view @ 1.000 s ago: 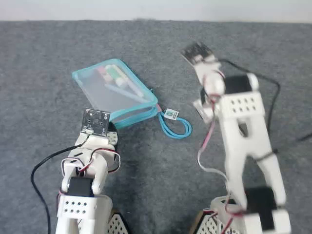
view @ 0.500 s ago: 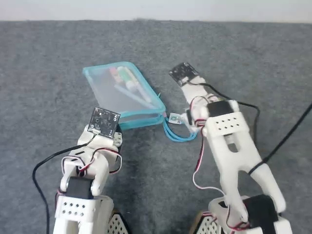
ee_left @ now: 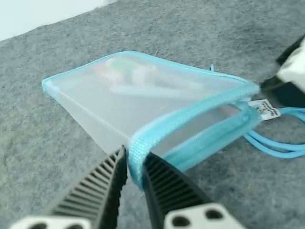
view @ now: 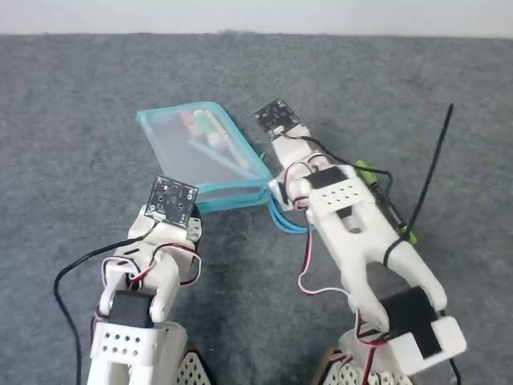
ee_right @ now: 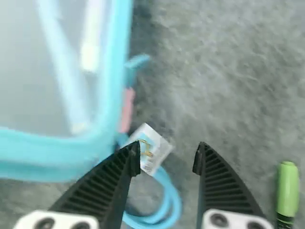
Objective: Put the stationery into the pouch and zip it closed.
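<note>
Pouch [ee_left: 143, 100], left claw [ee_left: 135, 160] pinching its zipper edge, right claw [ee_right: 167, 152] parted over tag [ee_right: 151, 149] in wrist view, green pen [ee_right: 287, 188] nearby

The pouch [view: 188, 156] was a flat, see-through case with turquoise trim, lying on the grey table [view: 80, 96] with several pens [view: 210, 136] inside and its turquoise zip edge facing the arms; whether the zip was fully shut could not be told. One near corner of that edge was pinched in the left gripper [ee_left: 135, 160], and at the other corner a turquoise loop cord [view: 282, 220] with a small white tag [ee_right: 148, 149] trailed onto the table. A green pen [view: 367, 172] lay well apart from the pouch, outside it.
</note>
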Action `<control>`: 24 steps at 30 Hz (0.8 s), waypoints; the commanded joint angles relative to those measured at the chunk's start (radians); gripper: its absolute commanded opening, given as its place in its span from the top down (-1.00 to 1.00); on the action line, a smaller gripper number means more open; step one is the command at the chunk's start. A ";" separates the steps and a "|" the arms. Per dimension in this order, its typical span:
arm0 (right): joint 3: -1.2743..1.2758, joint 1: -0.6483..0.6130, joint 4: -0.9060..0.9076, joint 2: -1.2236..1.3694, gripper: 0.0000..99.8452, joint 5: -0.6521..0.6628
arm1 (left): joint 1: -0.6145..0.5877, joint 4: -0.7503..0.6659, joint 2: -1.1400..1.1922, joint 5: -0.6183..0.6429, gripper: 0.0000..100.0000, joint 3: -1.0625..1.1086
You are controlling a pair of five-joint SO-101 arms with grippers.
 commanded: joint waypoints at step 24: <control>-0.032 -0.328 0.036 -0.254 0.60 -0.101 | 0.038 -0.046 -0.017 0.038 0.98 -0.013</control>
